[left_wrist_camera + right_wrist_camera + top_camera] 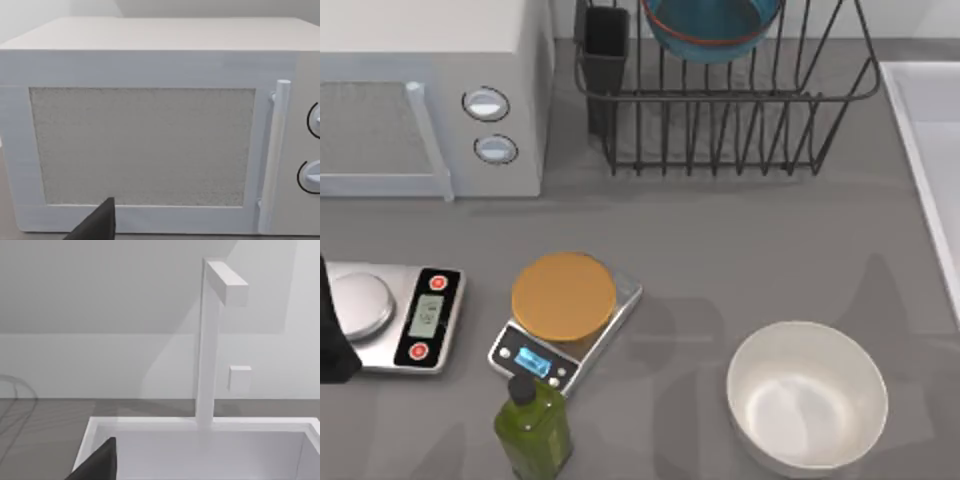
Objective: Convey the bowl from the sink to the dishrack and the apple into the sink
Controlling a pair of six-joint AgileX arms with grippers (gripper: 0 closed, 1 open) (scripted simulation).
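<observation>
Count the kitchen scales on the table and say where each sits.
2. A silver scale sits at the table's left edge; a second scale, with an orange disc on it, lies right of it, behind the green bottle.

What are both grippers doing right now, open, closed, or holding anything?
Left gripper: facing the microwave door; open or closed cannot be told.
Right gripper: over the sink rim by the faucet; open or closed cannot be told.

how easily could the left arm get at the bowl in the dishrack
Probably not easily. The left arm sits at the table's left edge, and the bowl rests in the dishrack at the far side, past the microwave, among upright bars.
</observation>
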